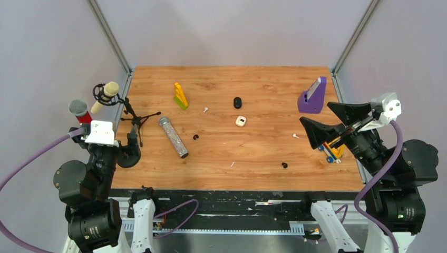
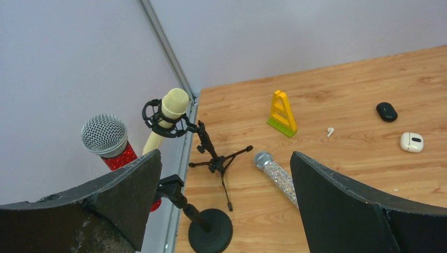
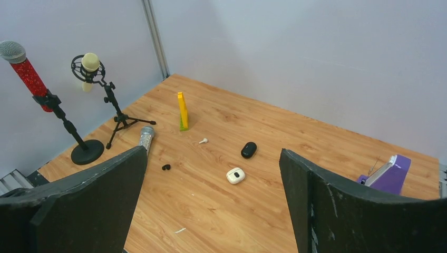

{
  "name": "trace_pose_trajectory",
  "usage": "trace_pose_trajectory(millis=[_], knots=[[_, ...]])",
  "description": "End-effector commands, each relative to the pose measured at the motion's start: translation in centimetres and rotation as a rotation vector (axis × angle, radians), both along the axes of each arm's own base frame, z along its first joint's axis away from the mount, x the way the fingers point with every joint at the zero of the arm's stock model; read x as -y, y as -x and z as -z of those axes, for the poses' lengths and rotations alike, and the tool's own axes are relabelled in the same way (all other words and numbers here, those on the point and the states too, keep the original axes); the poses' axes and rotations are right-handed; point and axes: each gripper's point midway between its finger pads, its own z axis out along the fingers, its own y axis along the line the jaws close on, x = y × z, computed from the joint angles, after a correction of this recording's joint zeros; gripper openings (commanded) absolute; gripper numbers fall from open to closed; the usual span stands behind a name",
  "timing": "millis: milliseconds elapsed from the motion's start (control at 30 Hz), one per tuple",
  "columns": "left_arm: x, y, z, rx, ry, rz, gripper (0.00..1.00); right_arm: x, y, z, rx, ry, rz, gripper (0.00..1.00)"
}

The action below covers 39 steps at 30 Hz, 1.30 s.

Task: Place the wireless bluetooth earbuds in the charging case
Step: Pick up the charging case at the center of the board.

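A white charging case [image 1: 241, 121] and a black charging case [image 1: 237, 102] lie mid-table. One white earbud [image 1: 205, 110] lies left of them, another [image 1: 295, 136] to the right. One black earbud [image 1: 196, 137] lies centre-left, another [image 1: 284, 165] near the front. My left gripper [image 1: 129, 143] is open and empty at the left edge. My right gripper [image 1: 314, 112] is open and empty at the right. The right wrist view shows the white case [image 3: 235, 175], black case [image 3: 249, 149], a white bud [image 3: 202, 140] and a black bud [image 3: 166, 167]. The left wrist view shows both cases [image 2: 411, 142] [image 2: 386, 112] and a white bud [image 2: 330, 131].
A red microphone on a round-based stand [image 1: 129, 157], a cream microphone on a tripod [image 1: 138, 119] and a loose glitter microphone [image 1: 173, 136] sit at the left. A yellow block [image 1: 180, 96] stands at the back, a purple stand [image 1: 312, 97] at the right. A white sliver [image 1: 232, 164] lies near the front.
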Motion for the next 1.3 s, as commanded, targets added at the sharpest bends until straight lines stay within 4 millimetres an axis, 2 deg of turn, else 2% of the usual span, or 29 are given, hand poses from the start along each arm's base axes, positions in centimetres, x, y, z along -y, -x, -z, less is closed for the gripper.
trace_pose_trajectory(millis=[0,267,433,667,800,1033,1267], knots=[[0.5,0.1,-0.4,0.012,-0.003,0.021,1.0,-0.2,2.1,-1.7,0.07,-0.007,-0.014,1.0],[1.7,0.9,-0.8,0.022,-0.017,0.075,1.0,-1.7,4.3,-2.8,0.152,0.093,-0.134,1.0],[2.6,1.3,-0.9,0.019,-0.035,0.123,1.0,-2.0,4.1,-2.3,0.148,0.106,-0.156,1.0],[2.2,0.7,-0.3,0.003,-0.038,0.114,1.0,-1.5,1.8,0.3,0.118,0.138,-0.123,1.0],[2.1,0.2,0.5,-0.015,-0.039,0.123,1.0,-0.7,-0.3,2.0,0.101,0.167,-0.069,1.0],[2.1,-2.1,3.2,-0.062,-0.049,0.17,1.0,0.6,-3.9,6.3,0.04,0.213,0.007,1.0],[2.7,-4.9,6.3,-0.098,-0.052,0.271,1.0,0.8,-5.9,9.8,-0.026,0.214,0.016,1.0]])
